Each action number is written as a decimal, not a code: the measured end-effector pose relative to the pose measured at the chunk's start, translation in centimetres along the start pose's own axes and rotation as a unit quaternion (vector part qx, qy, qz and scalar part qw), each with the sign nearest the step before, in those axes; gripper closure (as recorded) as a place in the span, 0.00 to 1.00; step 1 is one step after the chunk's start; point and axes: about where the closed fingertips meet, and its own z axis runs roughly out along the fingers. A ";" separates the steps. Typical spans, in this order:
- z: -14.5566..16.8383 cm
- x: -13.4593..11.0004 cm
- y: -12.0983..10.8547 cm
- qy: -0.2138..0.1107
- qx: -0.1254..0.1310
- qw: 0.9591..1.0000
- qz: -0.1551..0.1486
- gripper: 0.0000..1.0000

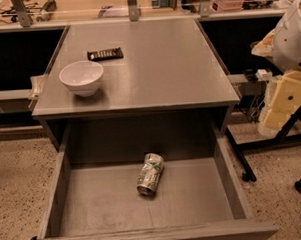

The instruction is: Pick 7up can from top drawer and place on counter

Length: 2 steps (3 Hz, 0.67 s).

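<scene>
The 7up can [150,174] is a dented silver can with green and white markings. It lies on its side on the grey floor of the open top drawer [189,200], near the middle and a little toward the back. The counter [158,61] is the flat grey cabinet top above the drawer. My gripper [286,102] hangs with the white arm at the right edge of the camera view. It is beyond the counter's right side and far from the can, and it holds nothing that I can see.
A white bowl [81,77] stands on the counter's left side, with a flat dark bar-shaped packet [105,54] behind it. A pale bench with metal posts [132,11] runs along the back. A black wheeled stand [271,141] stands on the speckled floor to the right of the drawer.
</scene>
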 end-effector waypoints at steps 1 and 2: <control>0.0 0.0 0.0 0.000 0.000 1.000 0.000 0.00; 2.4 -1.1 0.4 0.011 -0.019 0.999 -0.043 0.00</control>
